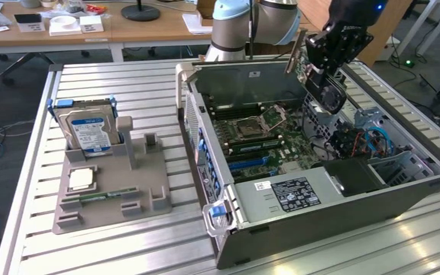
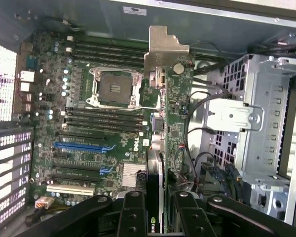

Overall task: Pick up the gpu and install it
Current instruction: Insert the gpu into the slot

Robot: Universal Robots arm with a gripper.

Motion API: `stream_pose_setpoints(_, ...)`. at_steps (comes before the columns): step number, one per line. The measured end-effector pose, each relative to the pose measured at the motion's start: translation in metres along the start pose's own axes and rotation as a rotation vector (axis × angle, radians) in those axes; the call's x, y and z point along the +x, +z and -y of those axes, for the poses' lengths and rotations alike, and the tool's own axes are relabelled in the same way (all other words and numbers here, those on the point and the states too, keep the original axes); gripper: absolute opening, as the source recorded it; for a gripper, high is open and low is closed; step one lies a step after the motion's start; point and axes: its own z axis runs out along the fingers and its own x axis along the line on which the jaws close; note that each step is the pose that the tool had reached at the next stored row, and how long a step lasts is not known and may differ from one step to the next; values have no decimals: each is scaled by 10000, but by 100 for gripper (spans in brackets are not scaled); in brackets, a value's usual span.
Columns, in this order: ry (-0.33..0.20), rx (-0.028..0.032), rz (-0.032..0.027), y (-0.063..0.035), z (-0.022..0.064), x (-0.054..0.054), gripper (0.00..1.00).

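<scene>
Tray [image 1: 105,200] beside the case, hard drive [image 1: 90,130] standing in it, well apart from the work.

Case [image 1: 319,212] lies open on its side, with the board [image 1: 254,137] exposed.

Gpu [image 1: 330,96] is in the air above the case interior, over the board's margin beside the drive cage [image 2: 256,123]. It hangs tilted and touches nothing below. The gripper [image 1: 333,66] is clamped on it, jaws drawn narrow with the thin card between them. The fan faces out in the exterior view. The bracket [image 2: 165,47] is at the end far from the fingers [image 2: 133,215].

Judgement: the step in hand is carrying the card to a slot.
- In the wrist view the card's length runs crosswise to the blue slots [image 2: 79,147]. It has to be brought parallel to them, with the bracket toward the rear grille.
- Keep the card level and clear of the cables [image 1: 369,140].
- The pinch on a thin card may let it pivot, so move slowly.
- Come down square to the board, since a slanted entry would jam the edge connector.
</scene>
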Motion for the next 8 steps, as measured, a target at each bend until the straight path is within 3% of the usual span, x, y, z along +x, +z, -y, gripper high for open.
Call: stream_pose_setpoints(8,-1266,-36,-44,4,0,0,26)
